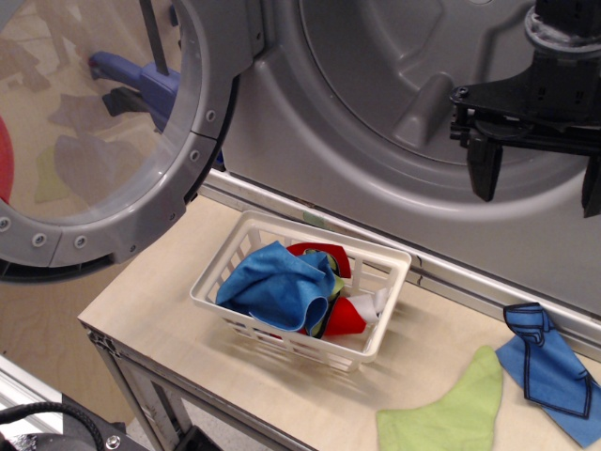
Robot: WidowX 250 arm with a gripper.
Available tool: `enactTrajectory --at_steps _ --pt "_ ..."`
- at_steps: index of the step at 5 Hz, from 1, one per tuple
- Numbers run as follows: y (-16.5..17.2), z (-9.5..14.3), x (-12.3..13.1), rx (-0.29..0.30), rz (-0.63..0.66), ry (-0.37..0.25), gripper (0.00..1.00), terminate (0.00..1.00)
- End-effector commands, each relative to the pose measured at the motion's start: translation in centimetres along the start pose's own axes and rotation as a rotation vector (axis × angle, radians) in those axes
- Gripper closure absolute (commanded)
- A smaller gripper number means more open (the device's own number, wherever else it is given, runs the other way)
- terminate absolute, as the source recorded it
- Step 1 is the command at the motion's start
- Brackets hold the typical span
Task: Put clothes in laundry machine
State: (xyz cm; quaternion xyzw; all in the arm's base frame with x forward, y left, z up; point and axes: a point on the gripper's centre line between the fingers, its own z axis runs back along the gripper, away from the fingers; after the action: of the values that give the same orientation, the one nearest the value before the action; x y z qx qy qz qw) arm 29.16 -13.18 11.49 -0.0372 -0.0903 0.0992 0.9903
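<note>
Grey laundry machine [376, 122] sitting directly behind claw [537, 174], ridged drum exposed, bolted transparent door [103, 132] swinging open far left. Claw hanging fingers-down, spread apart, gripping nothing; white basket [371, 334] of clothes [282, 287] lying below-left.

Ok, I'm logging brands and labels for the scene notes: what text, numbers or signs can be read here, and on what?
None can be read.
Laundry machine and its door: no lettering shows.
White basket and the cloths in it: no print or tags legible.
Green cloth and blue cloth on the table: plain.
Gripper: no markings.
</note>
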Motion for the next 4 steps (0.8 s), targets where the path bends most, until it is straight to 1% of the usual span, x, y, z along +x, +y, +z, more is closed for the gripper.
enactTrajectory --at_steps 1,2,3,4 --pt "0.0 0.0 0.0 0.000 0.000 0.000 0.00 0.00" --pt "3.7 0.1 -1.7 0.019 0.089 -0.019 0.00 0.00" --pt "7.6 0.4 -2.4 0.076 0.258 -0.102 0.00 0.00" --pt "11.3 0.5 -3.0 0.117 0.342 -0.107 0.00 0.00"
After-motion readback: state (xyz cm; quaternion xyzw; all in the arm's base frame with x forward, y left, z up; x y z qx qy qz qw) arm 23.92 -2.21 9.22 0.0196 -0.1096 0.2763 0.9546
